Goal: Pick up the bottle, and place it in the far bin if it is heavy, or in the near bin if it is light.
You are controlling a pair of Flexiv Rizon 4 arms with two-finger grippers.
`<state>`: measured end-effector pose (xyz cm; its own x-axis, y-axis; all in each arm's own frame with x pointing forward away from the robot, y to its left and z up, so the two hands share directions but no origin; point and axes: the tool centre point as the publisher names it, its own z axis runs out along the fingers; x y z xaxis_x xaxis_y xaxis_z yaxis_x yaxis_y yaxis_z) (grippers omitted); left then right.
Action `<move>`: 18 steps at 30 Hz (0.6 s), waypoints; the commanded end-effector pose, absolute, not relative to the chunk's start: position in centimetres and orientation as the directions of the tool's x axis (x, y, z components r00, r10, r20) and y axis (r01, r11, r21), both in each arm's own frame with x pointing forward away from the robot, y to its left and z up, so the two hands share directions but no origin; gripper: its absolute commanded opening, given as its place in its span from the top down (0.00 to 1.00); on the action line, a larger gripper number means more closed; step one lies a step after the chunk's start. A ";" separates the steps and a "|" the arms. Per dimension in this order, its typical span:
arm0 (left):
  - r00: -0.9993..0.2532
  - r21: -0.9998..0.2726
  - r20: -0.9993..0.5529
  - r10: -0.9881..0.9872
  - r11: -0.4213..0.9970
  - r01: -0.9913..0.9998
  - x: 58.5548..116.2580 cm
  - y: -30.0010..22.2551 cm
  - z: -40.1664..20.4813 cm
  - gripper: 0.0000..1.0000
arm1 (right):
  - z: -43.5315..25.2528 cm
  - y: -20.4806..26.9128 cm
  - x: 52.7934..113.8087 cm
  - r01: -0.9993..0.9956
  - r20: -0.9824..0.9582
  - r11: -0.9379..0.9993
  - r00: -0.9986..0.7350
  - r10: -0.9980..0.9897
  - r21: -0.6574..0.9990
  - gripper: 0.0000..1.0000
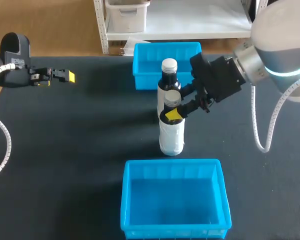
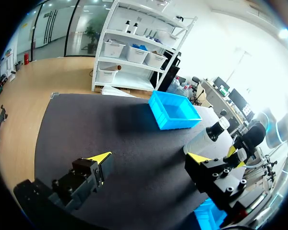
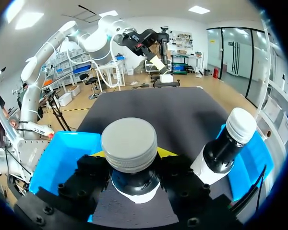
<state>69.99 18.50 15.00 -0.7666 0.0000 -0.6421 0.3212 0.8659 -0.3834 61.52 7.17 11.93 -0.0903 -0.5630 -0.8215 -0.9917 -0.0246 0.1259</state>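
Two bottles stand mid-table between the bins. The nearer bottle (image 1: 171, 135) has a grey cap, a dark neck and a white body, and rests upright on the black table. My right gripper (image 1: 176, 111) is half open around its neck just under the cap; in the right wrist view the grey-capped bottle (image 3: 129, 143) fills the space between the fingers. A dark second bottle (image 1: 168, 80) with a white cap (image 3: 241, 125) stands just behind it, untouched. My left gripper (image 1: 65, 76) hovers far off at the table's left, open and empty (image 2: 149, 158).
The far blue bin (image 1: 167, 46) sits at the table's back, right behind the white-capped bottle. The near blue bin (image 1: 172, 163) sits at the front edge, a short gap from the grey-capped bottle. Both hold nothing.
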 end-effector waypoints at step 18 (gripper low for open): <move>-0.767 -0.383 -0.642 0.000 0.866 0.321 70.0 18.5 15.0 0.00 | 11.8 6.9 61.2 -0.992 -0.828 -0.022 -0.091 -0.553 0.124 0.00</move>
